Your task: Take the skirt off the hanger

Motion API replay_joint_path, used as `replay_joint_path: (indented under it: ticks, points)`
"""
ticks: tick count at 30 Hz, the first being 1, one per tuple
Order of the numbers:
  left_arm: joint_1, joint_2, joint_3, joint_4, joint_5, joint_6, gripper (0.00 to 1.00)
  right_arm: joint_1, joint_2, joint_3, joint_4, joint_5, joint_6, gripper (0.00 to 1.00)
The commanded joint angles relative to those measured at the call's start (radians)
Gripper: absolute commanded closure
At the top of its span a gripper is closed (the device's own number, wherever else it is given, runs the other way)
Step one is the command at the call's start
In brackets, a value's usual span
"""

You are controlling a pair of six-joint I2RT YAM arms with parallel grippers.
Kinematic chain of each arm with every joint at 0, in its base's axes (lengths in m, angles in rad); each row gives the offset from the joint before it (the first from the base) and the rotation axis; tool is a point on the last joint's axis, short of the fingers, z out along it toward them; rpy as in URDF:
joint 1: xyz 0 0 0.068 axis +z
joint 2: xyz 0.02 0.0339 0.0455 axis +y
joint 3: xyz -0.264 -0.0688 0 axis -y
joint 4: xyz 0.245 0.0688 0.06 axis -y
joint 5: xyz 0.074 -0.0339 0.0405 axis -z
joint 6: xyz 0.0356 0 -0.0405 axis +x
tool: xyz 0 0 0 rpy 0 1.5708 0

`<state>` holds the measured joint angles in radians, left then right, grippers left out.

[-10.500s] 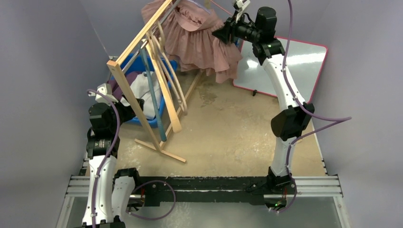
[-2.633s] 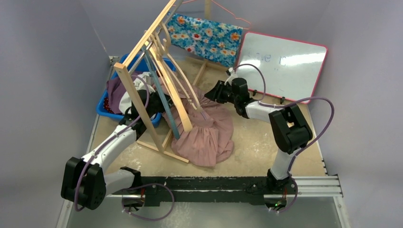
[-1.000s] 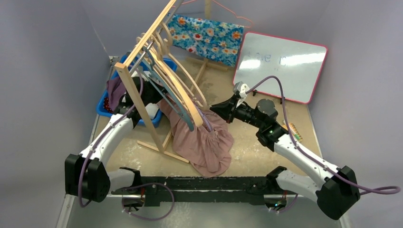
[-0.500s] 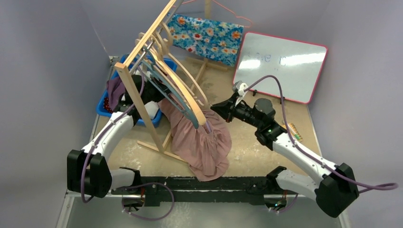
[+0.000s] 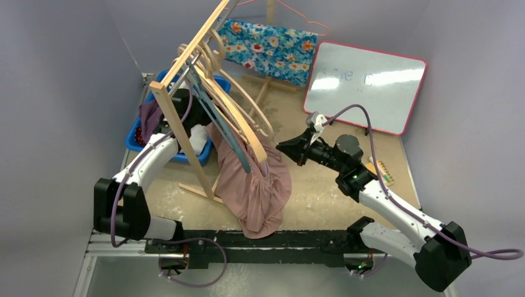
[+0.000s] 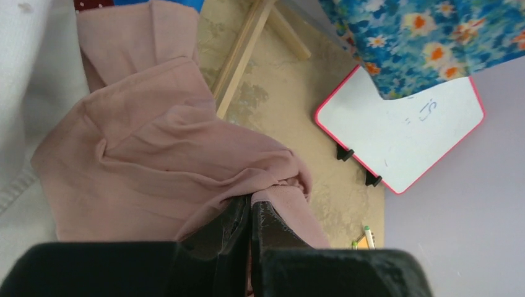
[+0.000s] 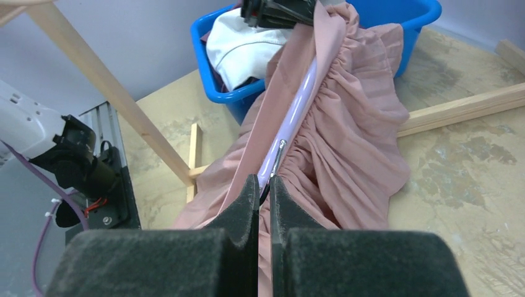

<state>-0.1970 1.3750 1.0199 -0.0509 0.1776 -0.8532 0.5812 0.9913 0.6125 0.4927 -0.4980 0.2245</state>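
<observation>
Sandy tabletop (image 5: 334, 185) w/ grey walls round it; tilted wooden rack (image 5: 179, 133) at left-centre, blue bin (image 5: 137, 141) of clothes beside it, whiteboard (image 5: 371, 86) + floral cloth (image 5: 266, 49) at the back. Pink skirt (image 5: 257, 192) hangs stretched betw. the two arms, hem bunched on the table near the front edge, not yet off the lilac hanger (image 7: 291, 117), which runs inside the waistband. Left gripper (image 6: 251, 204) has its fingers pinched tight on a fold of waistband fabric, up by the bin; right gripper (image 7: 264, 184) is clamped on what looks like the hanger's metal hook, no gap betw. the jaws. Step in hand, prob.: pull fabric & hanger apart. To do it well, draw the hanger out lengthwise along its own line, not sideways, so its ends don't snag the gathers; left should hold the cloth firm as anchor & avoid the rack's legs. Risks: thin hook slips from the pads, or the waist drags along w/ the hanger.
</observation>
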Motion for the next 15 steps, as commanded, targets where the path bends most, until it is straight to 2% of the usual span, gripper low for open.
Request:
replay_joint_path:
  ticks: [1,6,8,12,13,15]
  points:
    - [0.053,0.054,0.059,0.099,-0.248,0.018,1.0,0.013,-0.065,-0.025,-0.049,-0.173,0.016,1.0]
    - [0.071,0.091,0.081,0.051,-0.324,0.044,1.0,0.012,-0.09,-0.038,-0.067,-0.167,0.014,1.0]
    - [0.083,0.087,0.064,0.138,-0.214,0.063,1.0,0.012,-0.094,-0.033,-0.09,-0.13,0.004,1.0]
    - [0.074,0.077,0.014,0.369,0.136,0.03,1.0,0.012,-0.051,0.02,-0.136,-0.077,-0.053,1.0]
    - [0.064,0.064,0.007,0.383,0.174,0.027,1.0,0.012,-0.024,0.051,-0.149,-0.076,-0.072,1.0]
    - [0.036,0.014,-0.01,0.349,0.15,0.044,1.0,0.012,0.044,0.106,-0.178,-0.072,-0.113,1.0]
